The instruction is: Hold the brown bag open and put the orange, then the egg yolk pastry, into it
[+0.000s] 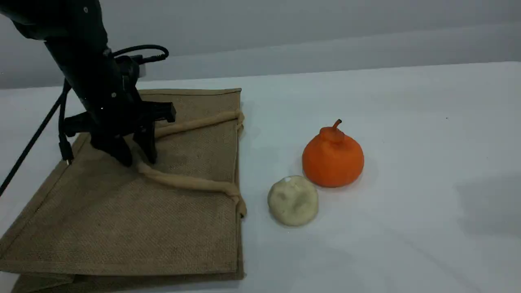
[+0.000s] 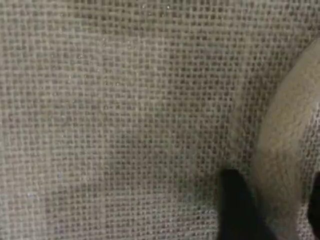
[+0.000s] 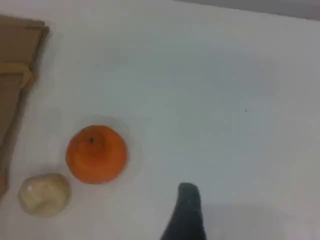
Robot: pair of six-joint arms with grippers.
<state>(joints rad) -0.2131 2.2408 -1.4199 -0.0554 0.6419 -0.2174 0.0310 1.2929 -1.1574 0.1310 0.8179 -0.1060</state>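
Surface [image 1: 407, 122]: white, bare over its right third.

Bag [image 1: 122, 219]: lies flat on the left of the surface, mouth edge facing right, not held open. The handle [image 1: 187, 183] runs as a pale loop across the top face (both ends reach the mouth hem).

Left arm [image 1: 89, 81]: comes down over the far left part of the bag. Left pincer [image 1: 138, 159] has its tips on the jute, one finger on each side of the handle's bend. The wrist view shows a dark fingertip [image 2: 235, 210] hard against the rope. The rope is not pinched yet.

Orange [image 1: 333, 158]: upright on the surface, right of the bag and well apart from it, stem up.

Pastry [image 1: 293, 200]: just beside the orange, nearer and to its left, between orange and bag.

Right pincer [image 3: 186, 220]: spread wide, nothing in it, over bare surface right of the orange.
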